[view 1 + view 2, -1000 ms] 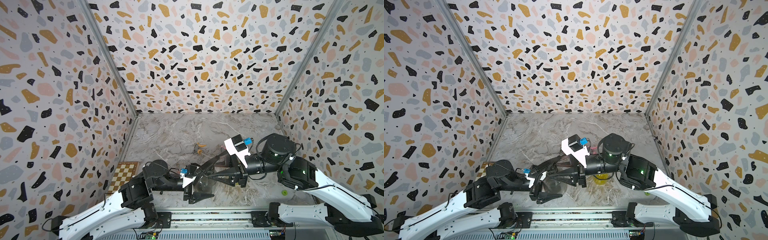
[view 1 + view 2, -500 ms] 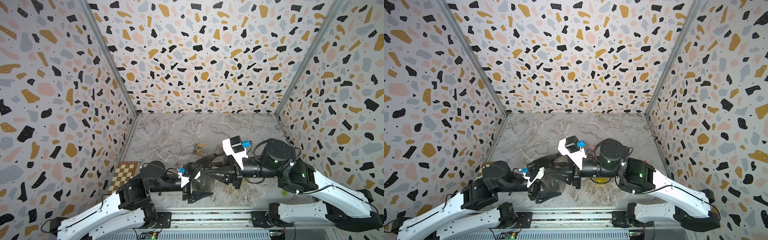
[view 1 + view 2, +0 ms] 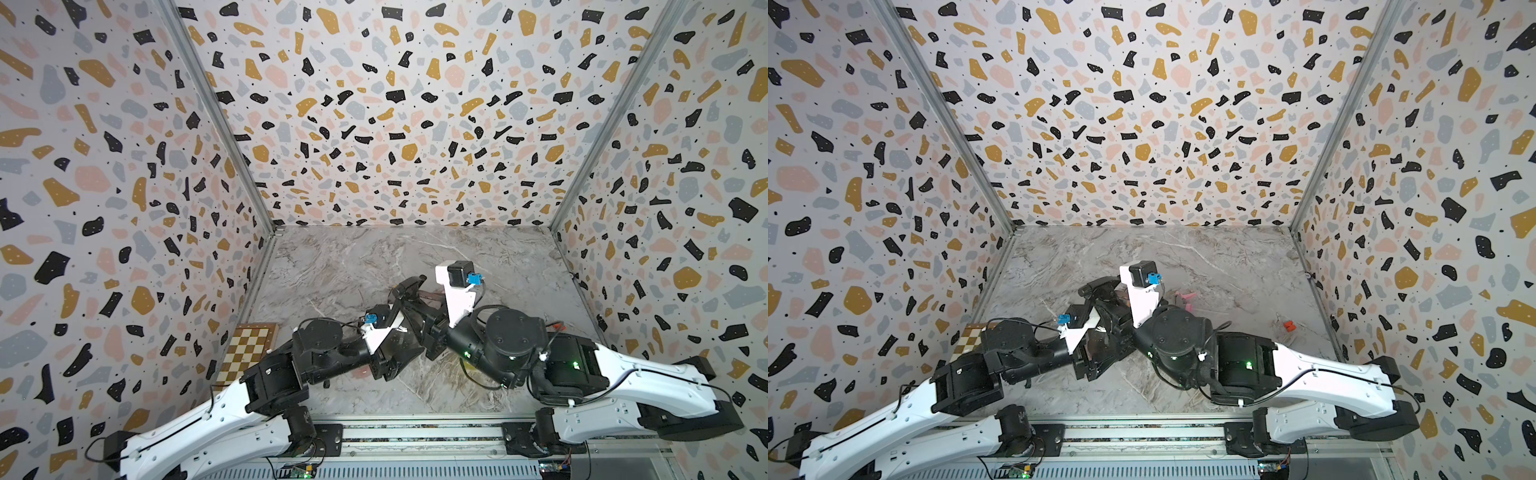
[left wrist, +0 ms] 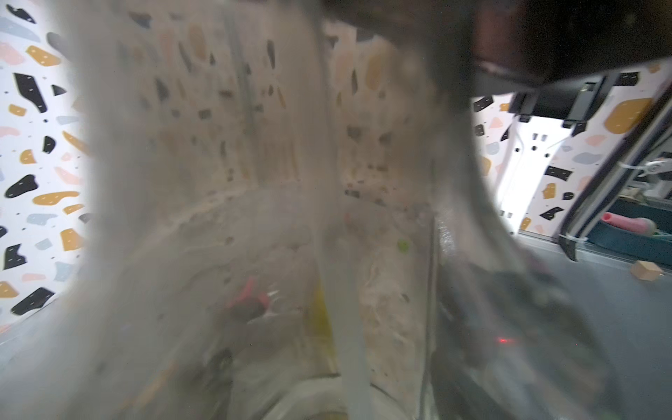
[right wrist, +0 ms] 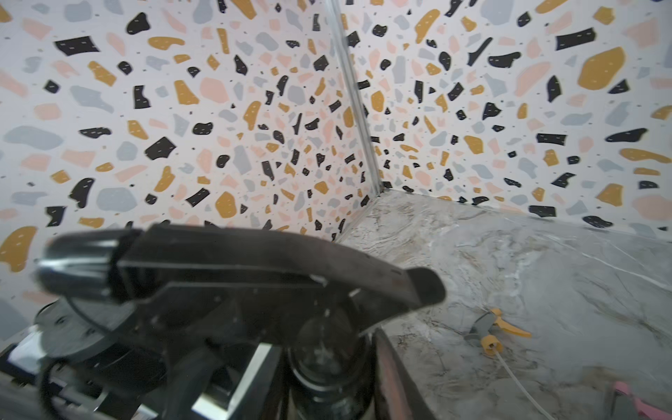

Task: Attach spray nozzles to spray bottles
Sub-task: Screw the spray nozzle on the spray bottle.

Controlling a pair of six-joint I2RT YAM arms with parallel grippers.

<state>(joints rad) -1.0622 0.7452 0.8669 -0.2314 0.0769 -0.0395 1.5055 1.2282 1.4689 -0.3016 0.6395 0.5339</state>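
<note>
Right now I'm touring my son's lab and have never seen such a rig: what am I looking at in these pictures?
This is a two-armed robot with pincer grippers at a marble table. Two pictures look down from overhead; two come from cameras on the wrists. The left gripper clamps a smoky bottle, which fills its wrist view. The right gripper grips a black nozzle at that bottle's neck. A grey-and-orange nozzle and a pink nozzle lie loose on the table.

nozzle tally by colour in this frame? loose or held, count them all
black nozzle: 1
grey-and-orange nozzle: 1
grey-and-pink nozzle: 1
Total: 3
</note>
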